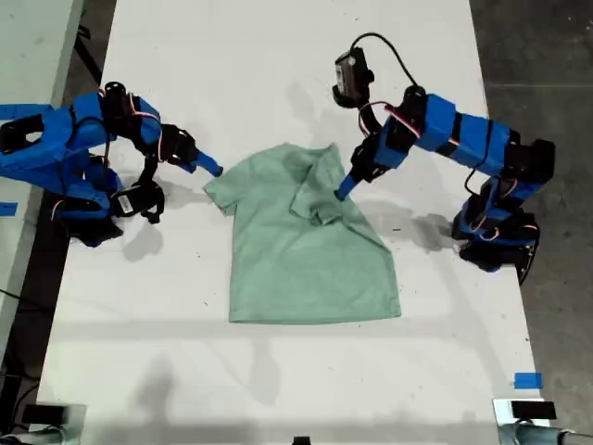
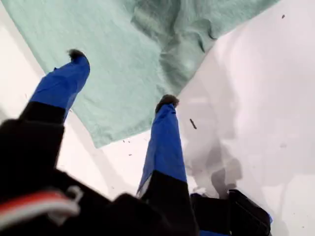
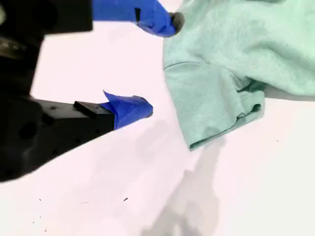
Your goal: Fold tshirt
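The pale mint-green tshirt (image 1: 296, 260) lies flat in the middle of the white table (image 1: 278, 56), hem toward the near edge. Its sleeve (image 1: 320, 190) on the exterior view's right is folded inward over the chest in a rumpled flap. My first gripper (image 1: 343, 190) (image 2: 122, 77) is open, and its fingertips hover over the tshirt (image 2: 123, 44) at that fold, holding nothing. My second gripper (image 1: 211, 170) (image 3: 158, 65) is open beside the sleeve (image 3: 211, 103) on the exterior view's left. One fingertip (image 3: 172, 22) is at the tshirt's (image 3: 236, 49) edge, with no fabric between the jaws.
The two arm bases (image 1: 496, 236) (image 1: 88, 209) stand on the table at the exterior view's right and left edges. A blue tape piece (image 1: 526, 380) marks the near corner on the exterior view's right. Dark floor (image 1: 547, 56) lies past the table on the exterior view's right.
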